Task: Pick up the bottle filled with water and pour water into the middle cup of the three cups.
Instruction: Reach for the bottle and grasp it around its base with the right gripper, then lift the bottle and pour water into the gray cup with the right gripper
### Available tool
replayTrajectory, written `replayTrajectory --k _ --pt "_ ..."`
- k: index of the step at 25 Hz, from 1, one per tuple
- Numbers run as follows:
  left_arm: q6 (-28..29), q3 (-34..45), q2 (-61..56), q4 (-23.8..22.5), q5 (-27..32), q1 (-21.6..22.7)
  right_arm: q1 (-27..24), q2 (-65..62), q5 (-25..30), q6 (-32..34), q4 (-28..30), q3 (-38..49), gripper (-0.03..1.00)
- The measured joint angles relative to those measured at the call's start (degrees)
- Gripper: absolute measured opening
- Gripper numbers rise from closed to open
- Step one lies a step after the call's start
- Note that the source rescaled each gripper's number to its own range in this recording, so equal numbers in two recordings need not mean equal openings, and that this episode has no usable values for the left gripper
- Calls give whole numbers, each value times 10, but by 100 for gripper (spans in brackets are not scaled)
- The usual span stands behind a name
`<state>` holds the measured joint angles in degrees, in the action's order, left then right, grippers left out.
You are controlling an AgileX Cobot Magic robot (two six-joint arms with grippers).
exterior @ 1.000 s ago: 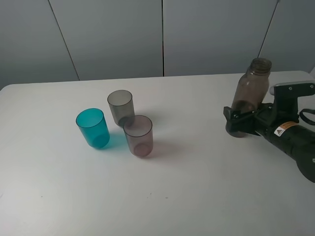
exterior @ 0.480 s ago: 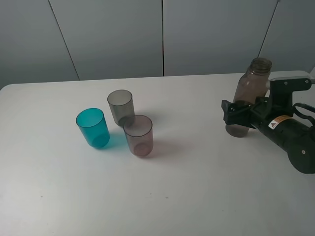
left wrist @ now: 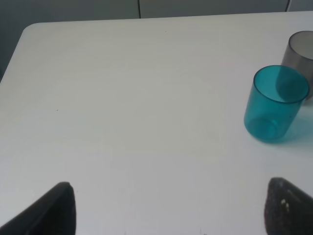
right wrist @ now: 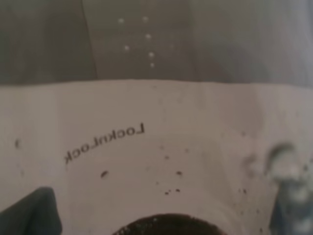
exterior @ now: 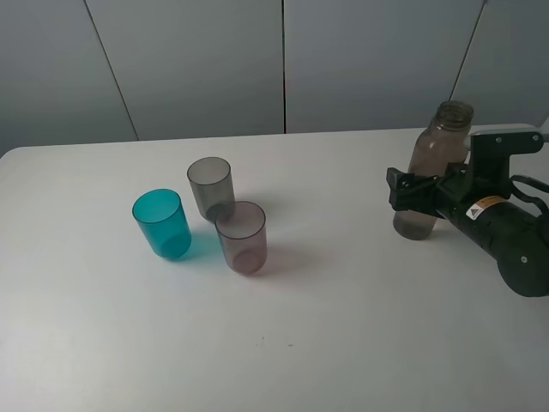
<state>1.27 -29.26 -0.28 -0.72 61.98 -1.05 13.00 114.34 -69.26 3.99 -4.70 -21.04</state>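
I have the right gripper (exterior: 419, 192) coming in side-on from 4 o'clock. I judge that approach suits a pour, because a wrist roll can tip the tall slim translucent brownish-pink plastic bottle (exterior: 433, 167) while its ridged neck and open mouth stay clear. The bottle stands upright at the 3 o'clock side of the white table (exterior: 343, 326), which keeps the water in. I cannot tell whether its base rests on the surface or is just off it.

The jaws stand one on each side of the bottle's lower body, narrowed to its width. As far as I can judge they are clamped on it. In the right wrist view the bottle wall (right wrist: 156, 147) fills the frame with its embossed lettering, so the bottle sits deep between the jaws, hard up to the palm.

The small smoky grey translucent plastic tumbler (exterior: 210, 187) is my target, well apart from the bottle at its 9 o'clock. The teal blue tumbler (exterior: 161, 223) sits at the grey one's 8 o'clock and the pinkish-mauve tumbler (exterior: 241, 237) just beside it at 5 o'clock.

My left gripper (left wrist: 173, 210) hangs over bare table with its fingers spread wide and nothing between them, parked clear of the cups
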Motion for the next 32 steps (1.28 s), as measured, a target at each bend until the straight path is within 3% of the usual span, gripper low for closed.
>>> replayTrajectory --k 14,15,16,18,32 --pt "0 0 0 0 0 0 0 0 0 0 -3 -1 99" --pt "0 0 0 0 0 0 0 0 0 0 -3 -1 89" --pt "0 0 0 0 0 0 0 0 0 0 -3 -1 67" --pt "0 0 0 0 0 0 0 0 0 0 -3 -1 0" --pt "0 0 0 0 0 0 0 -16 18 1 9 -1 1"
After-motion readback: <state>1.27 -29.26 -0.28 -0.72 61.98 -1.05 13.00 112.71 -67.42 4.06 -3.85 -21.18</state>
